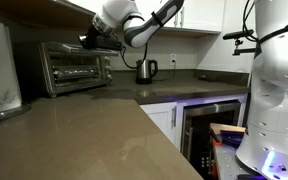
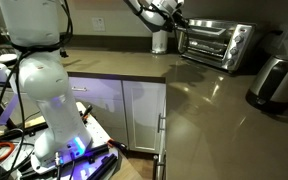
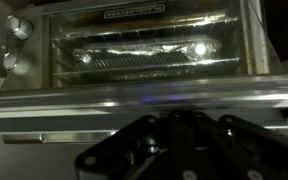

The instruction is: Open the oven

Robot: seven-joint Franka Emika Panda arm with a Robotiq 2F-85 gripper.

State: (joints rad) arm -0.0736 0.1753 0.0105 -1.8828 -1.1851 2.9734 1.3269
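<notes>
The oven (image 1: 74, 65) is a small silver toaster oven on the counter against the wall, and its glass door looks closed in both exterior views (image 2: 216, 45). My gripper (image 1: 87, 40) is at the oven's upper front edge, by the door handle (image 2: 176, 18). In the wrist view the oven's glass door (image 3: 134, 45) fills the frame, with the rack behind it and the knobs at the left. The steel handle bar (image 3: 44, 105) runs across just beyond my gripper (image 3: 174, 118). The dark fingers sit together at the centre; I cannot tell whether they touch the bar.
A small steel kettle (image 1: 146, 70) stands beside the oven. A built-in dark glass-door appliance (image 1: 209, 125) sits under the counter. A steel appliance (image 2: 274, 82) stands on the counter near the oven. The white robot base (image 2: 56, 148) is beside the cabinets.
</notes>
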